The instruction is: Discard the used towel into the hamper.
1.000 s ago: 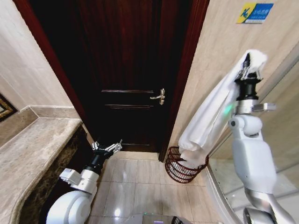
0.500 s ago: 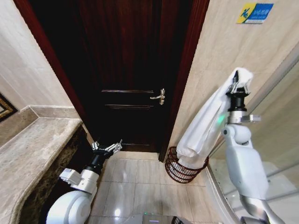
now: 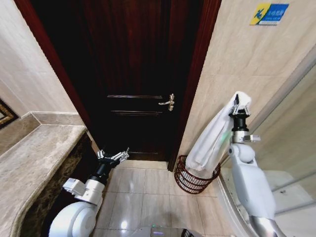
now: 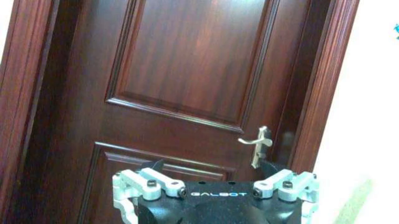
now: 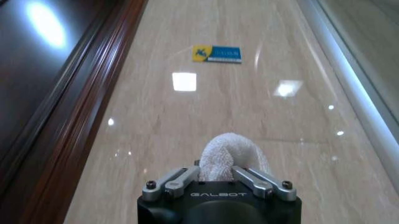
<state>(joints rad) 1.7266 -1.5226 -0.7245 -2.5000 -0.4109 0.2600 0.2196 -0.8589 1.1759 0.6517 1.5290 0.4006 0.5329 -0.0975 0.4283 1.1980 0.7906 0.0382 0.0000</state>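
A white towel (image 3: 213, 137) hangs long from my right gripper (image 3: 240, 104), which is raised by the tiled wall and shut on the towel's top end. Its lower end dips into the hamper (image 3: 185, 181), a round reddish-brown wire basket on the floor beside the door frame. In the right wrist view the towel (image 5: 228, 151) bunches between the closed fingers of the right gripper (image 5: 216, 176). My left gripper (image 3: 113, 156) is open and empty, held low in front of the door's base. The left wrist view has its spread fingers (image 4: 134, 183) facing the door.
A dark wooden door (image 3: 133, 74) with a silver handle (image 3: 168, 102) is shut straight ahead. A stone counter (image 3: 34, 158) runs along the left. A glass shower partition (image 3: 286, 148) stands at the right. Beige floor tiles (image 3: 148, 192) lie between door and robot.
My right arm has come down and slightly left with the towel, so its lower end sinks deeper into the hamper. The left arm has not moved.
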